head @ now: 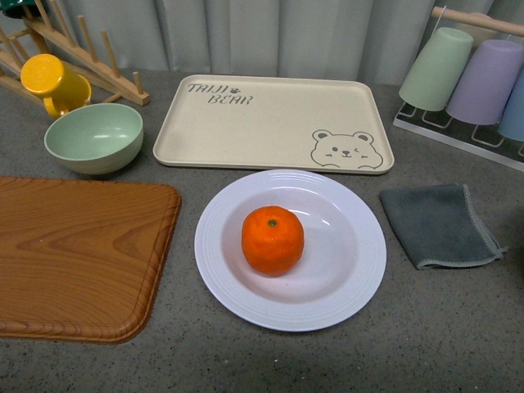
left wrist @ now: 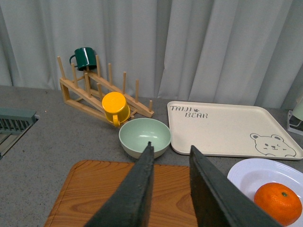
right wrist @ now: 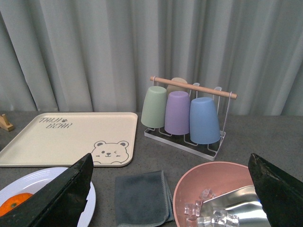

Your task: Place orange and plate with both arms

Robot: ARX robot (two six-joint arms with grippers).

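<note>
Front view: the orange (head: 273, 240) sits loose at the centre of the plate (head: 221, 270), with the bear tray (head: 262, 123) at its 12 o'clock. A tilted lift could roll the orange off.

Left wrist view: the left gripper (left wrist: 171, 147) has its jaws apart and empty.

Right wrist view: the right gripper (right wrist: 170, 158) has its jaws wide apart and empty. Only this view shows a pink bowl (right wrist: 189, 187).

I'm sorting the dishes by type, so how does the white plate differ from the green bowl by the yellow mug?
Colour: the plate is pale lavender-white, while the bowl is mint green.
Shape: the plate is wider and shallower, with a ridged rim. The bowl is narrower, deeper and smooth-walled.
Contents: the plate holds the orange, and the bowl is empty.
Both are round and sit upright on the grey counter.
</note>
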